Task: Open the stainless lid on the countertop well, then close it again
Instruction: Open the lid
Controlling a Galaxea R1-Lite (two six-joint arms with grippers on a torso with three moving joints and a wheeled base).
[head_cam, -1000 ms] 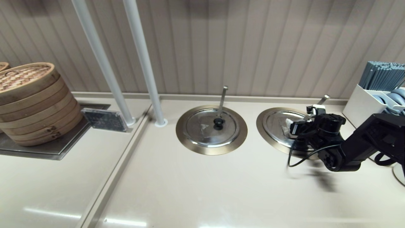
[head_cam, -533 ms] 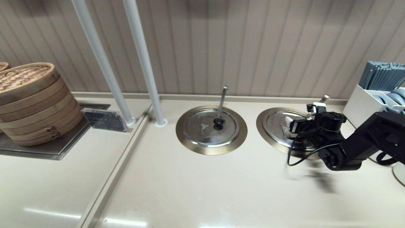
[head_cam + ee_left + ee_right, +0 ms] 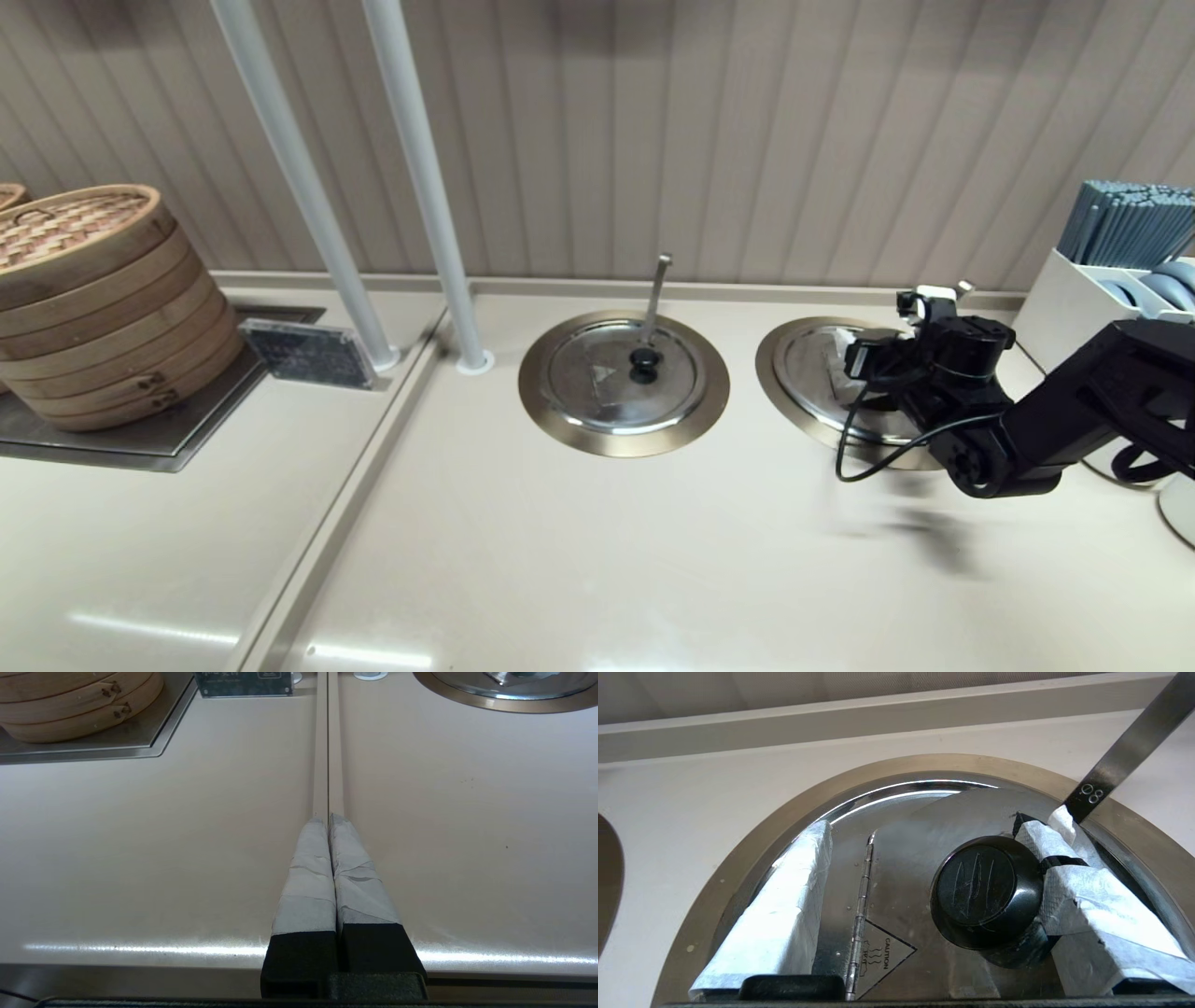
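The stainless lid [image 3: 814,366] lies flat in the right-hand countertop well, whose bronze rim [image 3: 773,373] rings it. My right gripper [image 3: 887,338] hovers low over it and hides the knob in the head view. In the right wrist view the gripper [image 3: 924,828] is open and straddles the black knob [image 3: 980,889]. One taped finger [image 3: 1078,891] touches the knob's side; the other finger [image 3: 784,905] stands well apart, beyond the flap hinge [image 3: 861,891]. The thick ladle handle [image 3: 1125,751] slants up beside it. My left gripper [image 3: 328,819] is shut and empty over bare counter.
The twin lid [image 3: 624,373] with its upright ladle handle sits to the left. Two white poles [image 3: 425,187] rise to the left of it. Stacked bamboo steamers [image 3: 93,299] and a small sign [image 3: 303,352] stand far left. A white chopstick caddy [image 3: 1111,271] stands at the right.
My right gripper has shifted a little toward the back wall over the lid, staying open. The lid has not moved.
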